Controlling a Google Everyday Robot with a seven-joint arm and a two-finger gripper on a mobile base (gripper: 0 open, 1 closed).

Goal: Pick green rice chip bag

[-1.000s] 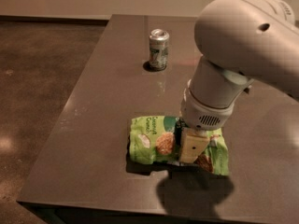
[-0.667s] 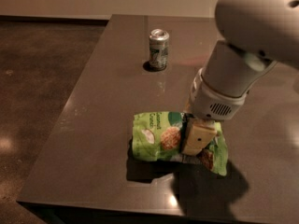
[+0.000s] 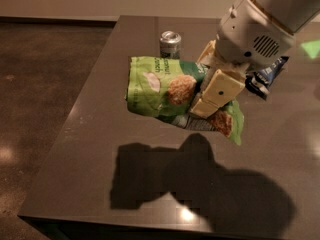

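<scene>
The green rice chip bag (image 3: 157, 86) is a crinkly light-green bag with pictured round brown rice cakes. It hangs in the air above the dark table (image 3: 100, 134), and its shadow lies on the table below. My gripper (image 3: 210, 86) is shut on the bag near its middle-right, with the cream fingers (image 3: 220, 91) clamped across it. The bag's right end (image 3: 230, 124) droops below the fingers. The white arm comes in from the upper right.
A silver-green drink can (image 3: 170, 43) stands on the table behind the bag. A dark blue snack bag (image 3: 265, 76) lies at the right, partly hidden by the arm. The table's left and front edges are close by, with brown floor beyond.
The gripper has lifted the green bag off the table; earlier it lay flat under the closing fingers. The arm and bag now appear higher and larger, and the blue bag has come into view.
</scene>
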